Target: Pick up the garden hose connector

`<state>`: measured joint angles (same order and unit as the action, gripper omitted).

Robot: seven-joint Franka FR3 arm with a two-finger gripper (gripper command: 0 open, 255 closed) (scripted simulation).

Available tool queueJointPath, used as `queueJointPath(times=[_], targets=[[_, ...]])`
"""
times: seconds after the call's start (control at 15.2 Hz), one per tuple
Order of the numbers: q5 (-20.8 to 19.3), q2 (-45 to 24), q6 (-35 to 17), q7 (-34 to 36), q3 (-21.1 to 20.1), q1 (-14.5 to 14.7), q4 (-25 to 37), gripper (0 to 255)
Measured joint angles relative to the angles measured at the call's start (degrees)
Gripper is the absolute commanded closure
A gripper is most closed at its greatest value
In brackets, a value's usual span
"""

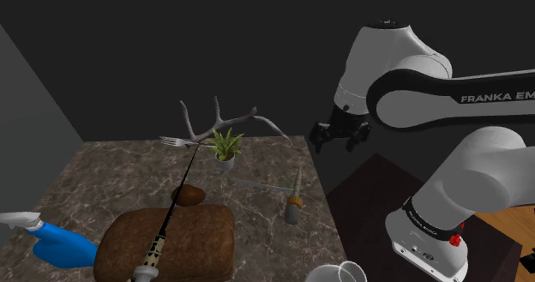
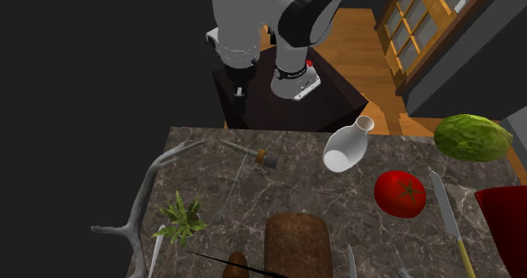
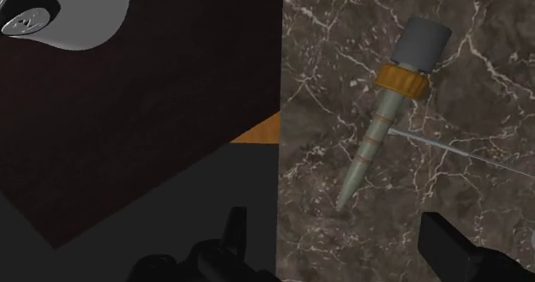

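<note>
The garden hose connector (image 3: 386, 109) is a grey-green tapered piece with an orange ring and a grey cap. It lies flat on the dark marble table (image 1: 111, 177), near the edge closest to the stand, also seen as the connector (image 1: 294, 200) and the connector (image 2: 258, 155). My black gripper (image 1: 339, 138) hangs open in the air above the table's edge, apart from the connector. In the wrist view my gripper (image 3: 339, 246) has nothing between its fingers (image 3: 446, 242), and the connector's pointed tip lies just ahead of them.
A pale antler (image 1: 223, 122), a small potted plant (image 1: 225, 145), a fork (image 1: 176, 141) and a brown loaf (image 1: 167, 242) lie farther along the table. A white vase (image 2: 346, 147), tomato (image 2: 399, 193), green melon (image 2: 471, 137) and knife (image 2: 448, 213) sit toward the second exterior view's right. The dark stand (image 2: 279, 107) adjoins the table.
</note>
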<state>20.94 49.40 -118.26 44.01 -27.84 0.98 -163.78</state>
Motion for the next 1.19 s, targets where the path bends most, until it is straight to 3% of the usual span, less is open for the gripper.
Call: queueJointPath(times=[0.33,0.53,0.79,0.99,1.19], targets=[[5.61,-10.76,-14.93,9.28,-9.54,-1.47,-2.03,0],[7.05,-18.59,-23.85,16.03,-16.32,-4.16,-1.55,0],[3.3,-29.78,-34.94,25.88,-26.42,-12.5,0.46,0],[0.47,-33.91,-39.67,28.84,-30.16,-16.38,-0.1,0],[-5.12,-38.21,-43.88,33.32,-35.61,-22.67,-0.26,0]])
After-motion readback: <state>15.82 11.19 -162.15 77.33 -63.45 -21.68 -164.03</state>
